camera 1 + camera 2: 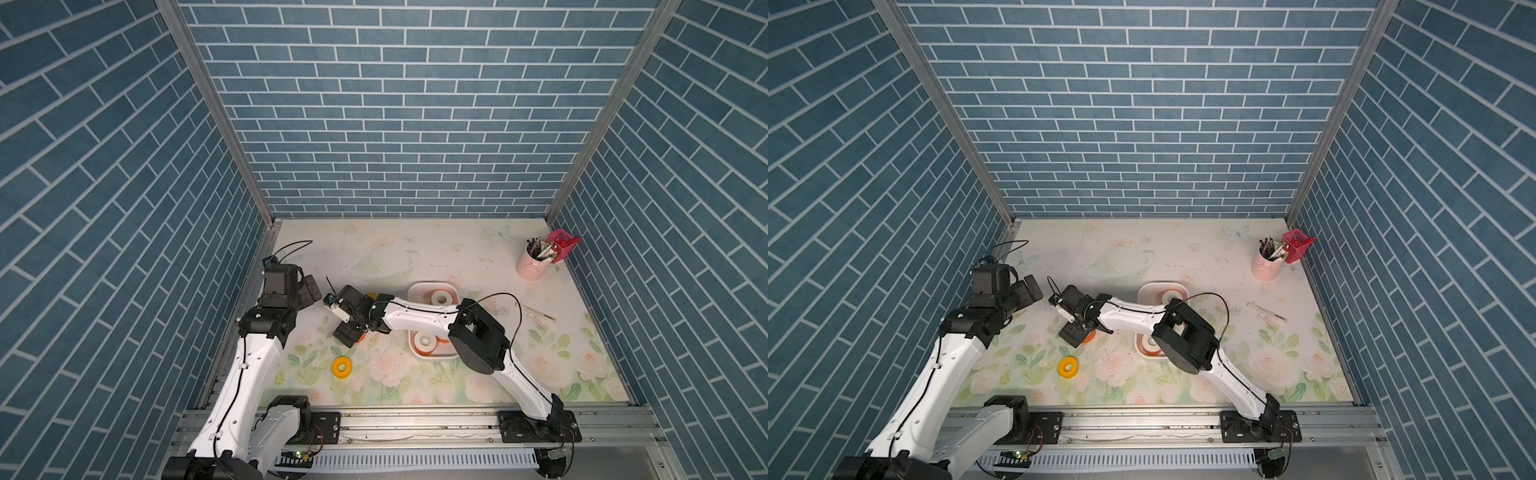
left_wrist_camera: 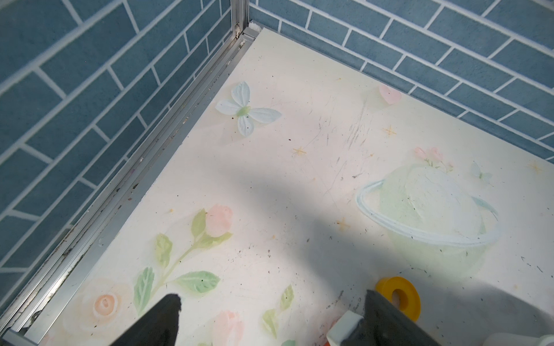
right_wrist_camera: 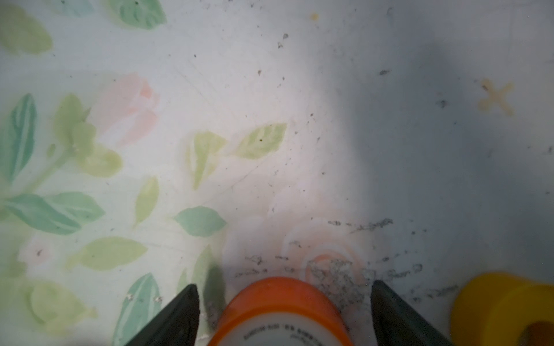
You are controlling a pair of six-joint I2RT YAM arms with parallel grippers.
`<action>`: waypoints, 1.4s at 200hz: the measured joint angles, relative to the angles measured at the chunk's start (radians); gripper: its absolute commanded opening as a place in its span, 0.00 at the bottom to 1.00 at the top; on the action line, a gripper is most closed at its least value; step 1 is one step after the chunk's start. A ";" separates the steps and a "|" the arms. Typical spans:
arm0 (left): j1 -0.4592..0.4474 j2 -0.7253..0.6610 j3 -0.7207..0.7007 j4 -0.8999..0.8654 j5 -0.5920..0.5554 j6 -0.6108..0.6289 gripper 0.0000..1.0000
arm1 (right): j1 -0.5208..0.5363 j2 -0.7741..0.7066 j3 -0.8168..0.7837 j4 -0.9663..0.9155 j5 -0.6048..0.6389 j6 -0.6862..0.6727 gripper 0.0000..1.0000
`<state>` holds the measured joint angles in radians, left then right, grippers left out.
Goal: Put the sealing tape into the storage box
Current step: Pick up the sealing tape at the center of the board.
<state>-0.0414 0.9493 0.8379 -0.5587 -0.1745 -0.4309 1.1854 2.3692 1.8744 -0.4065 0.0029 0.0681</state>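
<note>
Where the right arm reaches across the table (image 1: 415, 249), the right gripper (image 3: 283, 286) stands spread around one orange tape roll (image 3: 281, 308), with a gap showing at each finger. Two more rolls lie loose: a yellow roll (image 1: 342, 366) nearer the front edge and a second yellow roll (image 3: 503, 308) just beside that gripper. The storage box (image 1: 412, 297), mid-table, holds two white-cored rolls (image 1: 440, 298), perhaps a third, since the arm hides its middle. The left gripper (image 2: 271, 295) hangs spread wide by the left edge.
</note>
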 measured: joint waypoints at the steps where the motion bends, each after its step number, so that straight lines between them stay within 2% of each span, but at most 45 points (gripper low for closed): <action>1: 0.000 0.000 0.000 0.000 0.000 0.000 0.99 | 0.000 0.000 -0.001 0.000 0.001 0.000 0.89; 103: 0.000 0.006 -0.002 0.003 0.015 0.002 0.99 | 0.021 -0.079 -0.130 0.025 0.033 0.011 0.63; 168: 0.000 0.006 -0.003 0.004 0.022 0.002 1.00 | 0.023 -0.135 -0.147 0.021 0.058 0.018 0.55; 223: 0.000 0.006 -0.003 0.007 0.030 0.004 1.00 | 0.006 -0.402 -0.267 0.050 0.085 0.032 0.53; 248: 0.000 0.006 -0.003 0.012 0.035 0.006 1.00 | -0.034 -0.560 -0.394 0.089 0.097 0.040 0.53; 280: 0.000 0.006 -0.003 0.015 0.042 0.008 1.00 | -0.133 -0.749 -0.606 0.132 0.117 0.073 0.52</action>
<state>-0.0414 0.9558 0.8352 -0.5438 -0.1329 -0.4232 1.0523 1.6199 1.2686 -0.2749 0.1200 0.1413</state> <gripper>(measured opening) 0.996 0.727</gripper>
